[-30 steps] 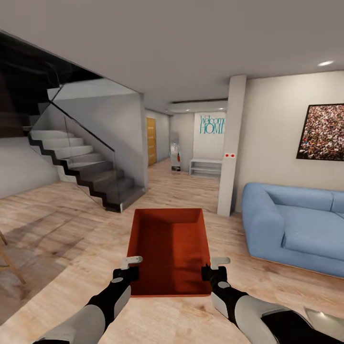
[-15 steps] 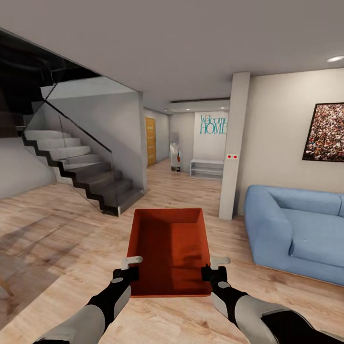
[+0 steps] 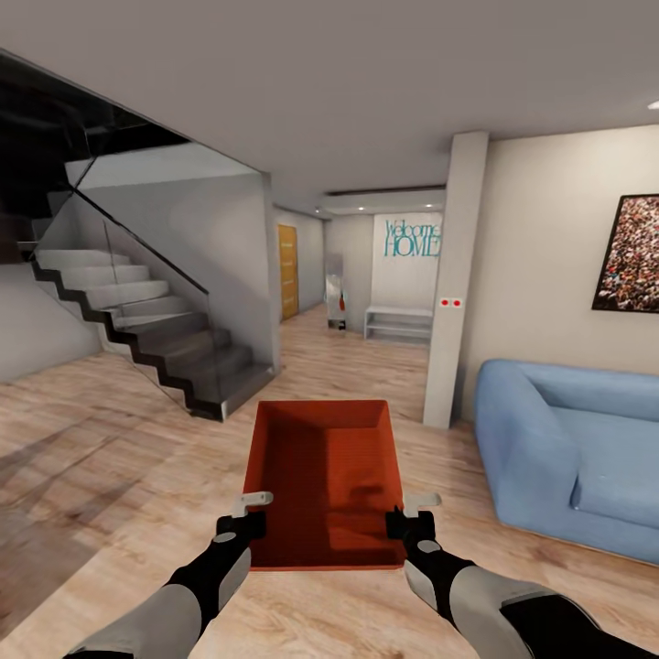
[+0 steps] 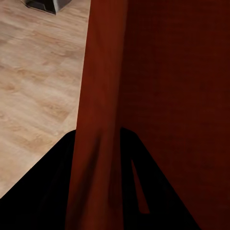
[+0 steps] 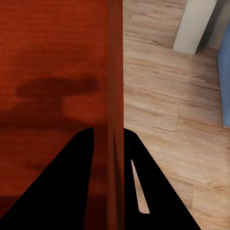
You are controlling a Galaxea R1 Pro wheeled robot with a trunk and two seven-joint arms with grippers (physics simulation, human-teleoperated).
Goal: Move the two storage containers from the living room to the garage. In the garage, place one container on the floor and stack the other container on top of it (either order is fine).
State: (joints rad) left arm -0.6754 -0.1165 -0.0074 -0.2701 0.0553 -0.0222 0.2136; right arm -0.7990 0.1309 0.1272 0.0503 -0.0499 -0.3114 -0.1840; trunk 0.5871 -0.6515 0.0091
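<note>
The right gripper (image 5: 109, 167) straddled one thin side wall of the red-orange box (image 5: 52, 72), a dark finger (image 5: 62, 187) on the box's inner face and the other finger against its outer face, pinching the wall between them. A shadow lay across the box's inner bottom. Beside the box, on its outer side, ran the light plank floor (image 5: 163, 110). Beyond the box stood a pale pillar (image 5: 195, 24), and just beside that pillar showed a blue sofa edge (image 5: 225, 72).

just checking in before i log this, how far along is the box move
Early on. One red box is picked up: the left gripper and the right gripper each clamp a side wall, fingers straddling it. The robot is on the wood floor beside the blue sofa, facing the hallway. Left: reaching the garage, setting it down, fetching and stacking the second box.
</note>
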